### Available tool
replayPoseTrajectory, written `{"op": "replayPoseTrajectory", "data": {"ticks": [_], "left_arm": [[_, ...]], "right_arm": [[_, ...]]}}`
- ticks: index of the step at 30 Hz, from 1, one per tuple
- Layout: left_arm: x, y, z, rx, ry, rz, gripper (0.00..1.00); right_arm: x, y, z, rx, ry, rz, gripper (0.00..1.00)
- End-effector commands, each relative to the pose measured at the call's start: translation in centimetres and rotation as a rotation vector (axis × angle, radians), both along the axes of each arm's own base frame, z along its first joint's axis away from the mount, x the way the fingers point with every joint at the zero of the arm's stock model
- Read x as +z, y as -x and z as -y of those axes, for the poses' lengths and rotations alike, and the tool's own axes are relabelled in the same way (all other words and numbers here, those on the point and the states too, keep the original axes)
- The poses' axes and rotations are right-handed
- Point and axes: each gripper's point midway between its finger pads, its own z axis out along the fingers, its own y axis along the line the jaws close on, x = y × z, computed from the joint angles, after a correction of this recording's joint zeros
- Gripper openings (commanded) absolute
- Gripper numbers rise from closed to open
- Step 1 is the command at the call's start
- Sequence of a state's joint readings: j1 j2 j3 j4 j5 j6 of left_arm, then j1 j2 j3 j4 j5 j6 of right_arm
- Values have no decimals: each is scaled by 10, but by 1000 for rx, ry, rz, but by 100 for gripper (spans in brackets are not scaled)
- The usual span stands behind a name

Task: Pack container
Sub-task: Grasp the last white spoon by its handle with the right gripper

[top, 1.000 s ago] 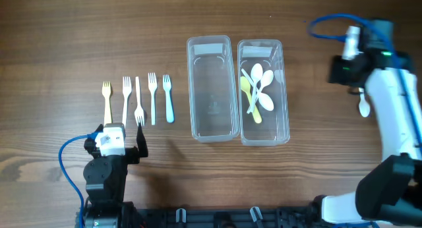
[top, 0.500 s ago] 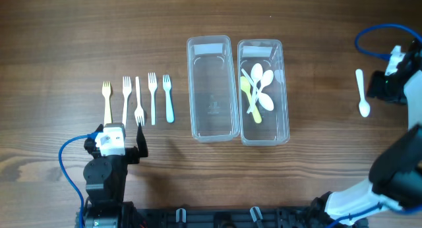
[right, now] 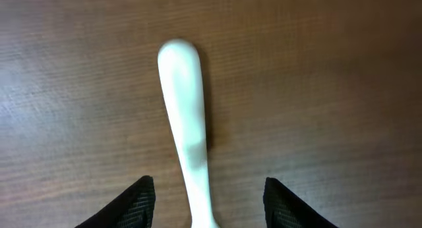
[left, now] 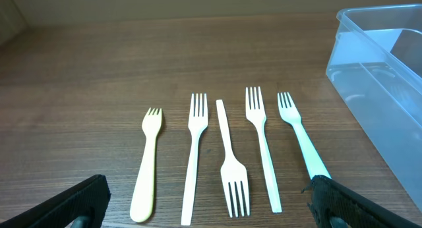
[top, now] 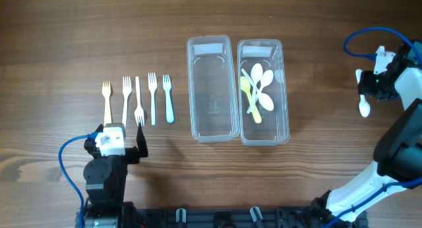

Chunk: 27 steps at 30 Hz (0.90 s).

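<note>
Right pincer [right: 210, 192] wide, straddling white spoon [right: 181, 103] handle, bare surface [right: 330, 70] either side; left pincer [left: 208, 192] wide, short of 5 forks [left: 227, 155].

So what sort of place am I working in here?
Likely a robot test bench, not a kitchen: a wooden table, plastic forks lined up neatly, two clear containers side by side.

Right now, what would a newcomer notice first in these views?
Two clear containers sit mid-table: the left container empty, the right container holding spoons. Five forks lie in a row at the left, and the right gripper hovers open over a lone white spoon at the far right.
</note>
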<state>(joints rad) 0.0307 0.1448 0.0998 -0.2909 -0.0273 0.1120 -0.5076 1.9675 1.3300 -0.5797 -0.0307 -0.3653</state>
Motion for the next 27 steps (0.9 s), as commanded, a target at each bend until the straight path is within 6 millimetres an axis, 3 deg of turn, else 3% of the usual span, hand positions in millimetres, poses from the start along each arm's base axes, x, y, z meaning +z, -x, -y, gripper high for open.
{"op": "replayPoseTrajectory", "data": {"ticks": [1, 7, 13, 14, 16, 18, 23, 27], "left_arm": [[-4, 0, 4, -25, -9, -8, 100], [-4, 0, 4, -26, -9, -8, 100], [-4, 0, 4, -26, -9, -8, 100], [-4, 0, 4, -26, -9, -8, 100], [-4, 0, 4, -26, -9, -8, 100], [-4, 0, 4, -26, -9, -8, 100], [-4, 0, 4, -26, -9, -8, 100], [-4, 0, 4, -26, -9, -8, 100]], "right_arm": [[-9, -6, -5, 40, -27, 14, 52], [-33, 1, -13, 35, -87, -35, 51], [-44, 5, -19, -3, -133, -59, 48], [-45, 6, -20, -4, -136, -63, 39], [-46, 6, -21, -4, -145, -62, 7], [-45, 7, -21, -25, -152, -64, 4], [-25, 0, -22, -41, -149, -19, 4], [18, -19, -23, -13, -99, 79, 4]]}}
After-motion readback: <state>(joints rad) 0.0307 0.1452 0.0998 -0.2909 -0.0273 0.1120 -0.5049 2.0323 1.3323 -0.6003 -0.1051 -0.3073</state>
